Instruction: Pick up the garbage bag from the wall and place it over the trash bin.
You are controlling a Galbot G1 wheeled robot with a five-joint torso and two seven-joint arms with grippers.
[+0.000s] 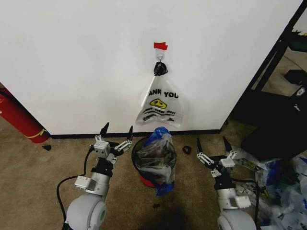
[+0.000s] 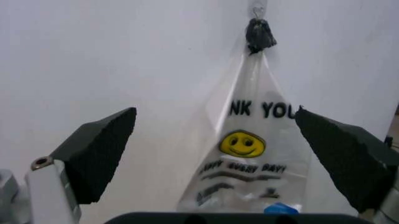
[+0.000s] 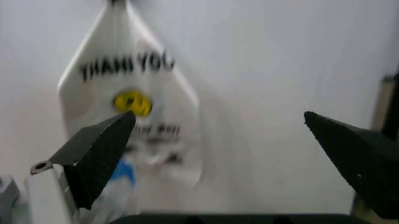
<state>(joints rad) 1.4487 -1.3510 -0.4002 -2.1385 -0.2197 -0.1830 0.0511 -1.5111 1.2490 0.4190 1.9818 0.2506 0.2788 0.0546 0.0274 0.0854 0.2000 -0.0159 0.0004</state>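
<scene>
The garbage bag (image 1: 159,154), crinkly see-through plastic with blue patches, stands bunched up in and over the trash bin (image 1: 142,173), a black mesh basket with a red base on the floor at the wall (image 1: 72,62). My left gripper (image 1: 117,130) is open just left of the bin's rim, pointing at the wall. My right gripper (image 1: 211,143) is open to the right of the bin, a short way off. In the left wrist view the left gripper (image 2: 215,112) frames a white "THANK YOU" bag (image 2: 255,154). The right gripper (image 3: 218,115) faces the same bag (image 3: 134,93).
The "THANK YOU" bag (image 1: 161,103) hangs from a hook (image 1: 160,60) under red tape (image 1: 160,46). A red cylinder (image 1: 17,117) leans at the far left. A black shelf frame (image 1: 283,96) and a pile of plastic bags (image 1: 283,187) crowd the right. A small black object (image 1: 186,150) lies near the baseboard.
</scene>
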